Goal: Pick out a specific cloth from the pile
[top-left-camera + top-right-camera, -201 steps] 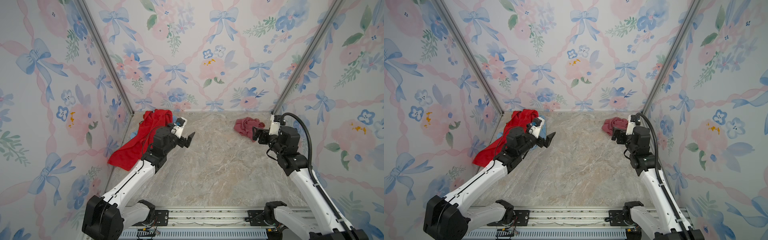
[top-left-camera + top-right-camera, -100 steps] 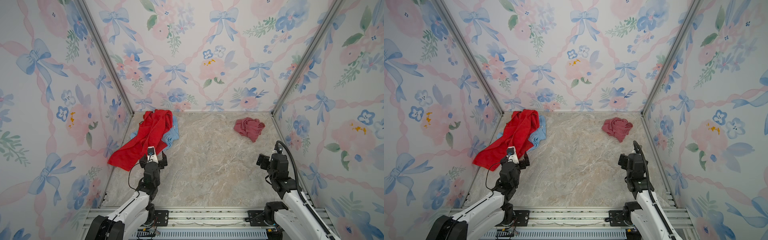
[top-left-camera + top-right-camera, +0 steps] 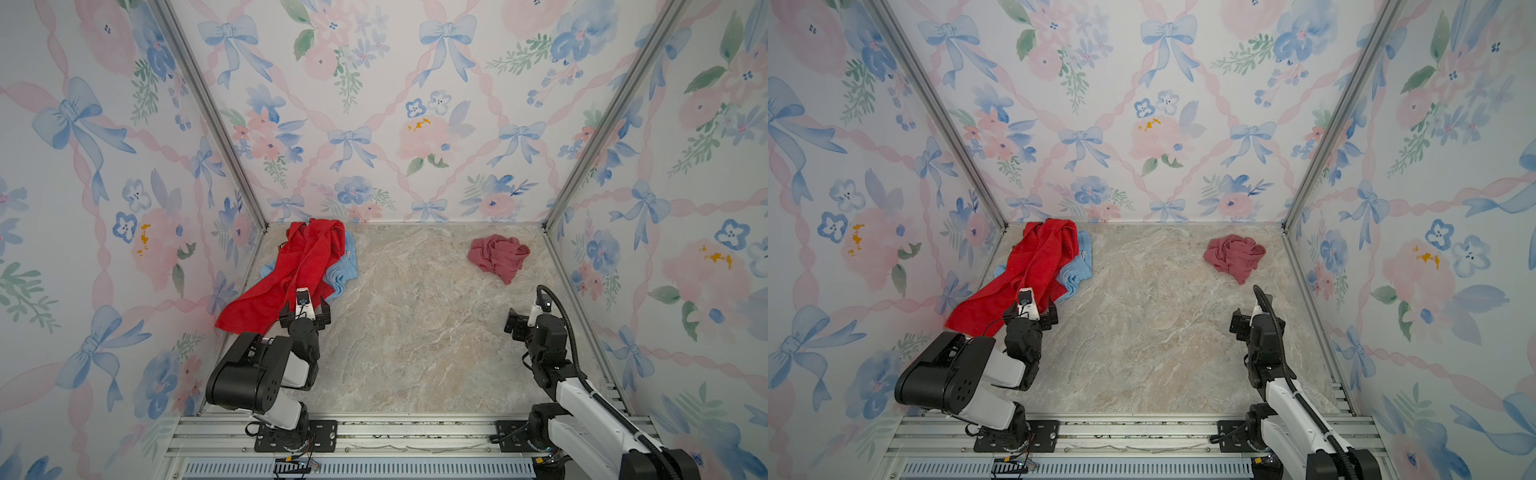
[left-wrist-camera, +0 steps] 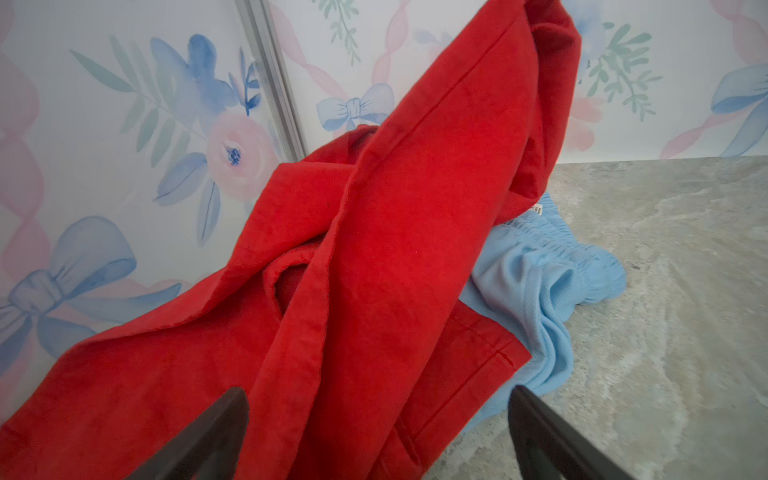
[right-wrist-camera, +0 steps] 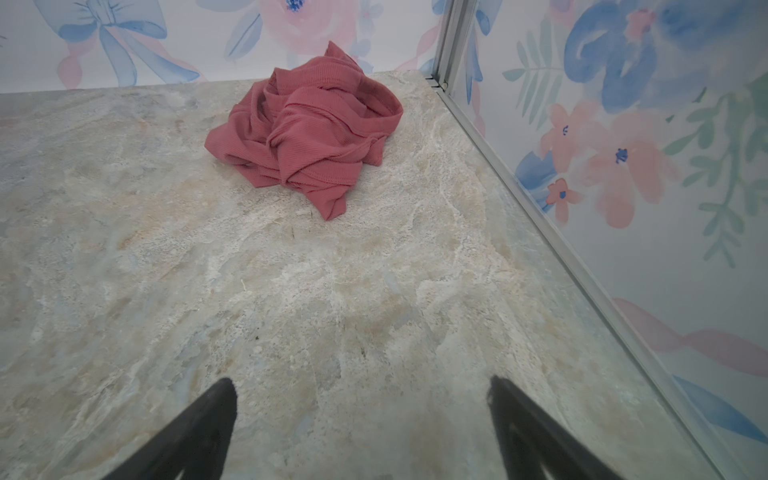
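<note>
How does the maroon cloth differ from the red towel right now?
Colour: the maroon cloth is dusty pink-red, the red towel bright red. Size: the maroon cloth is far smaller than the red towel. Pose: the maroon cloth is bunched up alone; the red towel sprawls over the light blue cloth. Both lie ungripped.

Two arms, same livery: glossy black joint housings, white link shells. On the left arm (image 3: 257, 374) the big black housing just above the aluminium rail (image 3: 382, 432) is dotted with small round screw holes, and a thin black wire trails from it. Farthest from the rail sits a white camera block (image 3: 303, 301) with a dark lens. The right arm (image 3: 575, 395) wears a thick black cable (image 3: 569, 328). Black base plates (image 3: 326, 434) are bolted onto the rail. The left gripper (image 4: 378, 397) and right gripper (image 5: 361, 384) have matte black, tapering wedge fingers (image 4: 216, 432).
</note>
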Controlling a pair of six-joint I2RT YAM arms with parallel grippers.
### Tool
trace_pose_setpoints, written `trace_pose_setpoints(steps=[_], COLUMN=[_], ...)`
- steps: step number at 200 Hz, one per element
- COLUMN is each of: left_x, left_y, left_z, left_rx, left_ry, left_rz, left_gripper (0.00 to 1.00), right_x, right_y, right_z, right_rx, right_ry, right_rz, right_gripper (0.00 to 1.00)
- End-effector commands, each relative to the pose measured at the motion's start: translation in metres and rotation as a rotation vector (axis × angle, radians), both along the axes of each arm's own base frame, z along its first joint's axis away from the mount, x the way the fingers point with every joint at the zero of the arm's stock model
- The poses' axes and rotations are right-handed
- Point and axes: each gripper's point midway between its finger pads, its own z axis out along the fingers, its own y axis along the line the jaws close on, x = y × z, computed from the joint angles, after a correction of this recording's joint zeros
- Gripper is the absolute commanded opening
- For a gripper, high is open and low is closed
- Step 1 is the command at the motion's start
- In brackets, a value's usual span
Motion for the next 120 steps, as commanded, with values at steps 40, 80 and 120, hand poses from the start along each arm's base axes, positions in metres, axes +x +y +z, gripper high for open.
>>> trace_pose_setpoints(steps=[40, 80, 120], left_x=[0.021, 0.022, 0.023], left_y=[-0.008, -0.008, -0.008], left_z=[0.012, 0.013, 0.012], left_rx=[-0.016, -0.014, -0.014], left_ry=[-0.019, -0.024, -0.02], left_rz=[-0.02, -0.026, -0.027], left_gripper=[0.98, 0.98, 0.98], right_x=[0.042, 0.062, 0.08], right_y=[0.01, 0.034, 0.025], right_z=[0.024, 0.019, -0.002], right_rx=[-0.007, -0.039, -0.141], right_ry=[-0.195, -0.213, -0.147], right_rz=[0.068, 0.191, 0.032], right_gripper=[0.97, 0.97, 0.97])
